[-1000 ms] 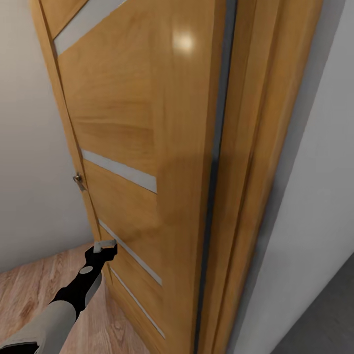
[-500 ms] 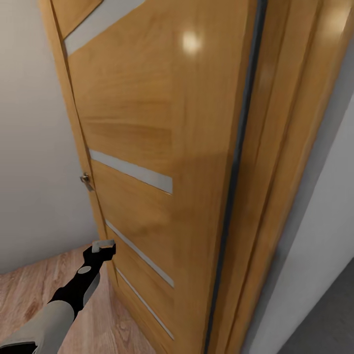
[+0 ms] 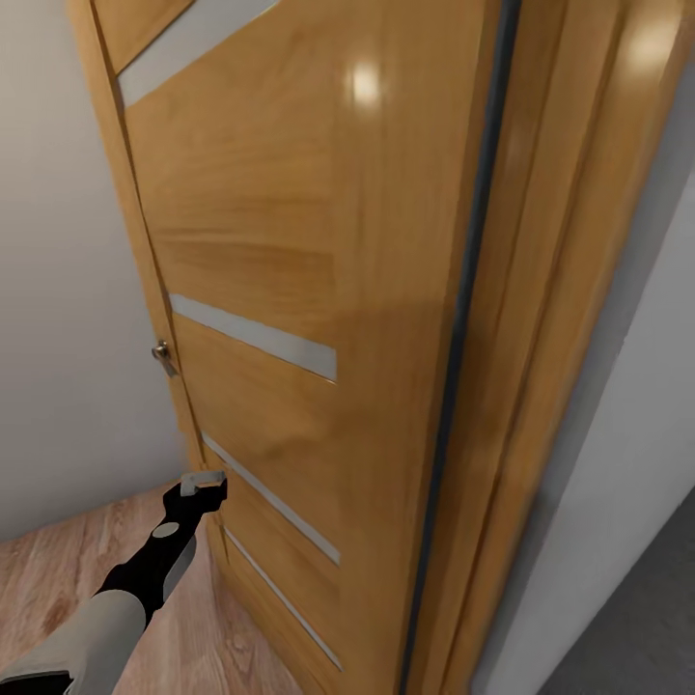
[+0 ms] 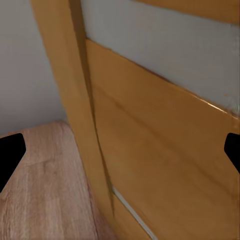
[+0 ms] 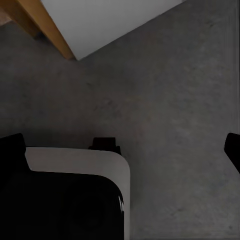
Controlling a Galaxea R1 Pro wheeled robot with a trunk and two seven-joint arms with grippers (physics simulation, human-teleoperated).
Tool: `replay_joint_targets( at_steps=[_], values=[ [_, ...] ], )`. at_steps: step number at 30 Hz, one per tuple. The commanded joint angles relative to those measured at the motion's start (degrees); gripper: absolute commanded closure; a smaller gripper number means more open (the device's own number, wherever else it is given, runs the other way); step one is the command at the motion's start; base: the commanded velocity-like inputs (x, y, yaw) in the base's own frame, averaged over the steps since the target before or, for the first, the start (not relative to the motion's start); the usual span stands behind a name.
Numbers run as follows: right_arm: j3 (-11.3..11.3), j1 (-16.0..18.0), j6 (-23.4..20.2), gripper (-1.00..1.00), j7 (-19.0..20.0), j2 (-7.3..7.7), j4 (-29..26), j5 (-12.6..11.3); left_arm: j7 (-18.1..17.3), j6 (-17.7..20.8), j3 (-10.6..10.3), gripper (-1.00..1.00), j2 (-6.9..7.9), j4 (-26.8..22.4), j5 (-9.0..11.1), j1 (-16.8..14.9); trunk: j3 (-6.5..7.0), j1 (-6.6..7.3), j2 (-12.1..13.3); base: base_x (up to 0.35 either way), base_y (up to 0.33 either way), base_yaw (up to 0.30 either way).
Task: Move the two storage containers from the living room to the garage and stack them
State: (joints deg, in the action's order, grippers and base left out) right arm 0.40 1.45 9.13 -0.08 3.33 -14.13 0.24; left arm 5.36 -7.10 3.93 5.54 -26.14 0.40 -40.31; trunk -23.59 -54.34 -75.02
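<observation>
The two storage containers are out of view. A tall wooden door [image 3: 319, 241] with pale glass strips stands right in front of me. My left gripper [image 3: 201, 480] is held low at the door's free edge, close to the wood. In the left wrist view the left gripper [image 4: 120, 155] is open, its dark fingertips [image 4: 10, 155] spread wide with the door edge [image 4: 85, 130] between them and nothing held. My right gripper [image 5: 120, 150] is open and empty, above the dark grey concrete floor [image 5: 170, 95].
A small metal door handle [image 3: 162, 355] sticks out on the door's far side. The wooden door frame [image 3: 569, 290] and a white wall [image 3: 637, 405] stand to the right. Light wood-plank flooring [image 3: 58, 569] lies at lower left, grey concrete [image 3: 647, 627] at lower right. My own base [image 5: 75, 195] shows under the right gripper.
The whole picture has shifted, with the door and frame sitting further right than a second ago, so the camera moved. My left gripper stays low at the door's edge.
</observation>
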Motion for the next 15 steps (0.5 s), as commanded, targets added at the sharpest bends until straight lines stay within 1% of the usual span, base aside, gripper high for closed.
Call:
replay_joint_targets(
  at_steps=[1, 3, 6, 15],
  values=[
    [0.0, 0.0, 0.2, -1.00, 0.0, 0.01, 0.1, 0.0, 0.1, -0.2, 0.0, -1.00, 0.00, 0.0, 0.0, 0.0, -0.06, 0.00, 0.0, 0.000, 0.001, -0.209],
    [0.0, 0.0, 0.2, -1.00, 0.0, 0.01, 0.1, 0.0, 0.1, -0.2, 0.0, -1.00, 0.00, 0.0, 0.0, 0.0, -0.04, 0.00, 0.0, 0.000, 0.001, -0.202],
    [0.0, 0.0, 0.2, -1.00, 0.0, 0.01, 0.1, 0.0, 0.1, -0.1, 0.0, -1.00, 0.00, 0.0, 0.0, 0.0, -0.02, 0.00, 0.0, 0.000, 0.000, -0.120],
    [0.0, 0.0, 0.2, -1.00, 0.0, 0.01, 0.1, 0.0, 0.1, -0.2, 0.0, -1.00, 0.00, 0.0, 0.0, 0.0, 0.00, 0.00, 0.0, 0.000, 0.000, -0.033]
  ],
)
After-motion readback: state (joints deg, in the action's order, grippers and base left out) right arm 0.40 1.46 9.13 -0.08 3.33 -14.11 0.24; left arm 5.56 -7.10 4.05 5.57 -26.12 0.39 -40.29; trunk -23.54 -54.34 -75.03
